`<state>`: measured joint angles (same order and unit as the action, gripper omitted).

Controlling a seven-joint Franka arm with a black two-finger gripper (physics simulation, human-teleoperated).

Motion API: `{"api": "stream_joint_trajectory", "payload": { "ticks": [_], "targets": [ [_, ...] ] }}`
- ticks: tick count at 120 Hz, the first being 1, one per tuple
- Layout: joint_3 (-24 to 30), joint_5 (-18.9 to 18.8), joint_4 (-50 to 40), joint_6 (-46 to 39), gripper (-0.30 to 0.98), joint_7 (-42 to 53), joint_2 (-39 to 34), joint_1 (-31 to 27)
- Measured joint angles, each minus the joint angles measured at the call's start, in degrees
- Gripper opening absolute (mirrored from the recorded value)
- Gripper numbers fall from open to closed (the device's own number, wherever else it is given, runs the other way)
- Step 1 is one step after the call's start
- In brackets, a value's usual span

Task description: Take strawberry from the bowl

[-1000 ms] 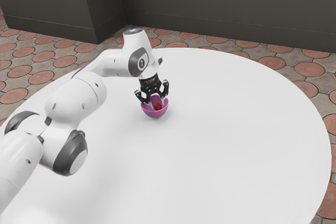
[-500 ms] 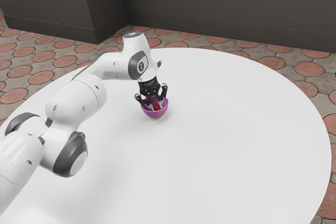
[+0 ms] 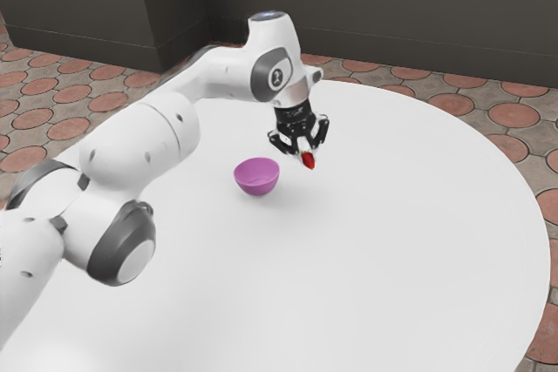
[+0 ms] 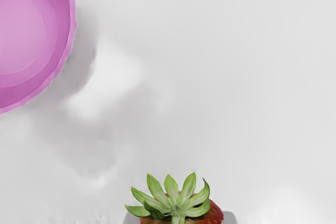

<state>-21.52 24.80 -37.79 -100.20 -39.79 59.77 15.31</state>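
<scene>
One strawberry (image 3: 308, 161), partly out of sight, between the fingers (image 3: 302, 145); bowl (image 3: 257, 183) apart.

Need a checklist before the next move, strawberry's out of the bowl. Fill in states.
1. Strawberry held by the tool: ok, between both fingertips.
2. Strawberry clear of the bowl: ok, in the air beside it, toward the exterior view's right.
3. Bowl upright on the table: ok.
4. Strawberry set down on the table: not ok, held above it.
5. Grip firm enough to travel: cannot tell, the pictures show contact, not force.
</scene>
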Motion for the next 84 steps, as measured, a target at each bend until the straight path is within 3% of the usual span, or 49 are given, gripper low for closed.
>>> {"api": "stream_joint_trajectory", "payload": {
  "ticks": [15, 40, 60, 64, 72, 84],
  "targets": [
    [0.1, -0.4, 0.7, 0.4, -0.02, -0.2, 1.5, 3.6],
    [0.4, -0.3, 3.9, 0.4, 0.03, -0.3, 6.4, 4.3],
    [0.6, 0.5, 3.8, -0.3, 0.33, -0.2, 7.4, 4.3],
    [0.6, 0.5, 3.1, -0.4, 0.39, -0.1, 5.4, 4.2],
    [3.6, -0.5, -7.0, -0.5, 0.47, 0.5, -6.5, 4.1],
    [17.0, -8.2, -25.2, 0.0, 0.55, 2.9, -28.0, -0.1]
  ]
}}
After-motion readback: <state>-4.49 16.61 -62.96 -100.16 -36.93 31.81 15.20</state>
